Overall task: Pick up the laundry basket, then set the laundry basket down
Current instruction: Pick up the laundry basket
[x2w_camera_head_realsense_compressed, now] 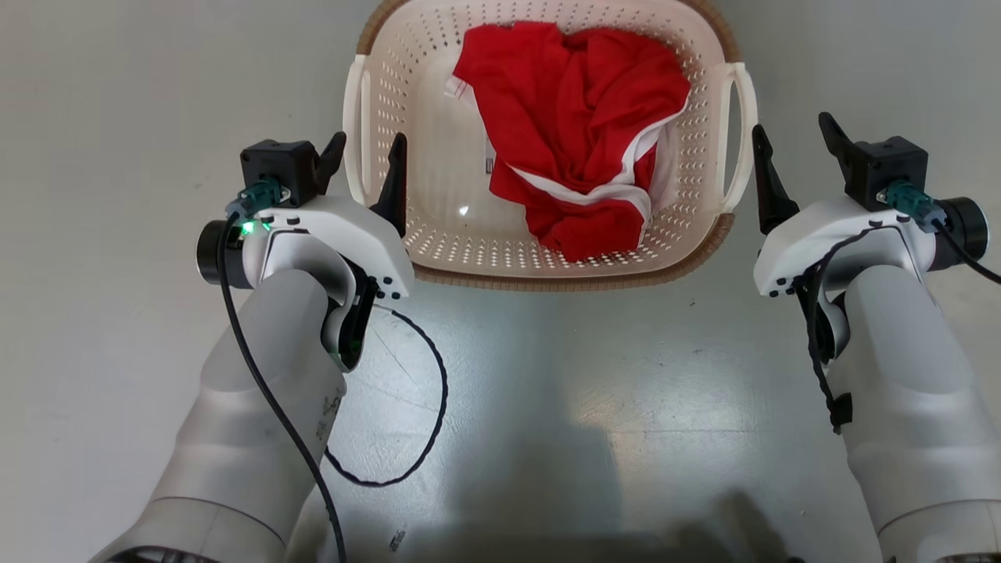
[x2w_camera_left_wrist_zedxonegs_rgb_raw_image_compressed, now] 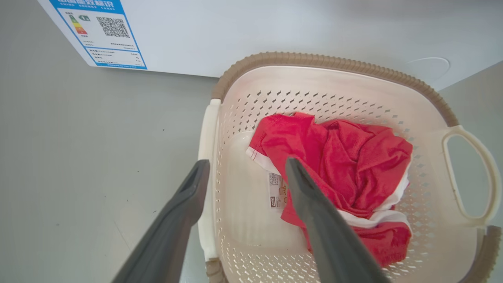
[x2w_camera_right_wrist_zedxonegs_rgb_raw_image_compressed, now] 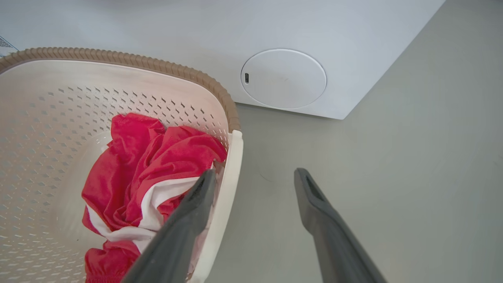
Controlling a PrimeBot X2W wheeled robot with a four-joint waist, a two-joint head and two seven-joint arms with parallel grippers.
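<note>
**Left gripper** [x2w_camera_head_realsense_compressed: 369, 141] [x2w_camera_left_wrist_zedxonegs_rgb_raw_image_compressed: 247, 161]: you see its jaws spread wide and holding nothing. The two dark fingers straddle the left handle [x2w_camera_head_realsense_compressed: 352, 117] [x2w_camera_left_wrist_zedxonegs_rgb_raw_image_compressed: 210, 129]. One finger hangs over bare floor [x2w_camera_head_realsense_compressed: 547, 391], the other over the inside of the basket. Whether either finger touches the handle cannot be told.

**Right gripper** [x2w_camera_head_realsense_compressed: 791, 125] [x2w_camera_right_wrist_zedxonegs_rgb_raw_image_compressed: 255, 172]: its jaws are also wide and empty. The inner finger lies just beside the right handle [x2w_camera_head_realsense_compressed: 749, 102] [x2w_camera_right_wrist_zedxonegs_rgb_raw_image_compressed: 232, 165], and the outer finger stands over the floor. Whether the handle sits between the jaws cannot be told, since the head view and the wrist view read differently.

**The laundry basket** [x2w_camera_head_realsense_compressed: 547, 277] [x2w_camera_left_wrist_zedxonegs_rgb_raw_image_compressed: 334, 62] [x2w_camera_right_wrist_zedxonegs_rgb_raw_image_compressed: 137, 61]: you find it on the grey floor between the two grippers, upright, with its brown rim uppermost. A crumpled red garment with white trim [x2w_camera_head_realsense_compressed: 579, 117] [x2w_camera_left_wrist_zedxonegs_rgb_raw_image_compressed: 353, 165] [x2w_camera_right_wrist_zedxonegs_rgb_raw_image_compressed: 157, 157] lies inside, towards the right half.

**Surroundings**: a white appliance [x2w_camera_right_wrist_zedxonegs_rgb_raw_image_compressed: 353, 39] stands close behind the far rim. It carries a round hatch [x2w_camera_right_wrist_zedxonegs_rgb_raw_image_compressed: 283, 78] and a blue-bordered label [x2w_camera_left_wrist_zedxonegs_rgb_raw_image_compressed: 102, 31]. A black cable [x2w_camera_head_realsense_compressed: 422, 391] loops from the left forearm above the floor.
</note>
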